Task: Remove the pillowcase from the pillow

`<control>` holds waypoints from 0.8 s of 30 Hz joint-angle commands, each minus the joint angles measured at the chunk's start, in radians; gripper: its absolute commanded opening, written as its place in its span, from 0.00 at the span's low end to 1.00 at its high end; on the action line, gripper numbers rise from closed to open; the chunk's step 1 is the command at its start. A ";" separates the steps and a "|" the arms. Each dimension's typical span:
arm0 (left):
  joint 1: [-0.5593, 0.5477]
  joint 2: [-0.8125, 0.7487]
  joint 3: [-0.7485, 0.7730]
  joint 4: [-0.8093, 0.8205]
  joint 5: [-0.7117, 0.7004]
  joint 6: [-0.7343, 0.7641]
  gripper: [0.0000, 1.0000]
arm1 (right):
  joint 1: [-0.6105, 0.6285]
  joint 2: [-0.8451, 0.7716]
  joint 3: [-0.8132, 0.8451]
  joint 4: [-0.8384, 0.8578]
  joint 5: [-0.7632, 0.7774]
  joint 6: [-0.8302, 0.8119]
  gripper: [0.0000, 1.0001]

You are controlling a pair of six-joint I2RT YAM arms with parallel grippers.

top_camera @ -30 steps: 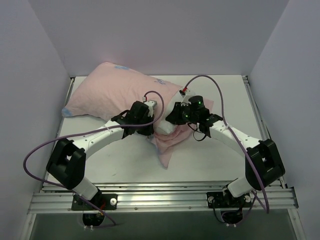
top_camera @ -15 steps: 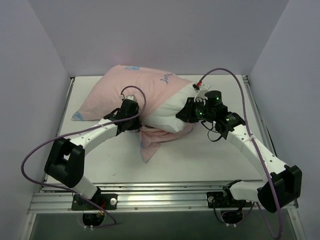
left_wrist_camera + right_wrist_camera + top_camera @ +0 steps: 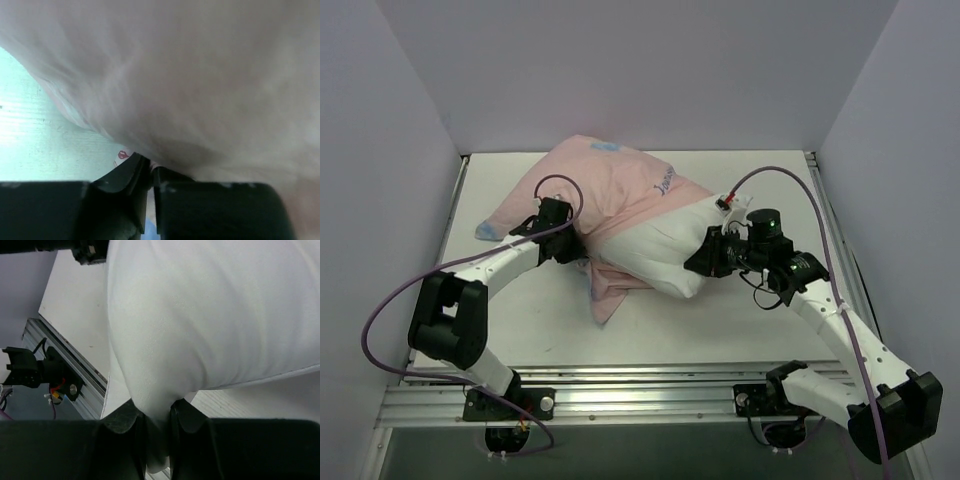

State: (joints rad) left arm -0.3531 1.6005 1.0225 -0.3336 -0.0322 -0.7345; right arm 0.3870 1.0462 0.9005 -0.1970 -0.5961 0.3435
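White tabletop carries the plain white puffy pillow, long axis left-right, its left part inside the thin pink fabric pillowcase. Pressed nearly together, the left gripper pinches pillowcase; the right gripper pinches the pillow's bare right end.

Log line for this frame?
left pincer: shut on thin pink fabric pillowcase | right pincer: shut on plain white puffy pillow | pillow partly exposed

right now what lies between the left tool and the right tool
In the top view, the puffy white pillow, half out of its pale pink thin fabric pillowcase, spans the gap between the left tool and the right tool.
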 commanded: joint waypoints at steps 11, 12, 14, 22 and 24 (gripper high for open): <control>-0.168 -0.180 0.227 0.071 0.086 0.454 0.86 | -0.023 -0.015 -0.252 0.100 0.050 -0.014 0.00; -0.179 -0.159 0.270 0.073 0.080 0.492 0.86 | -0.025 -0.005 -0.258 0.111 0.053 -0.012 0.00; -0.213 -0.066 0.361 0.068 0.080 0.521 0.86 | -0.023 0.001 -0.255 0.114 0.059 -0.009 0.00; -0.314 0.367 0.908 -0.083 0.043 0.632 0.87 | -0.025 0.009 -0.229 0.111 0.151 -0.003 0.00; -0.326 0.429 0.994 -0.120 0.058 0.642 0.87 | -0.023 0.018 -0.235 0.129 0.163 0.012 0.00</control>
State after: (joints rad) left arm -0.6537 1.9347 1.9087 -0.3424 0.0219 -0.1612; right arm 0.3614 1.0481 0.6544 -0.0944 -0.4965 0.3435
